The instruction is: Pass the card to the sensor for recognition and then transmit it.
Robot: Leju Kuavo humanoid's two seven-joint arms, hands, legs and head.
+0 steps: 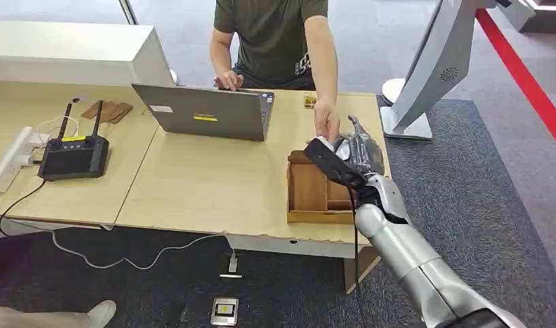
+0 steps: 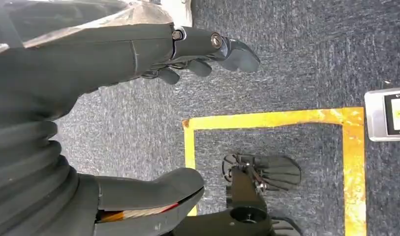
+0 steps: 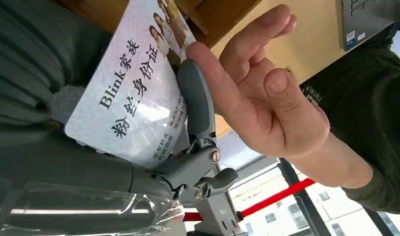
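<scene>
While right hand pinches card, person's hand touches it; left hand spread.

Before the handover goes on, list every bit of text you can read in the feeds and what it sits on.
"Blink家族" on the card held by the right hand.
"粉丝身份证" on the same card, the line below it.
Smaller print near the card's edge: too small to read.
White lettering on the person's shirt: partly hidden, unreadable.
Yellow label on the laptop lid: too small to read.
</scene>
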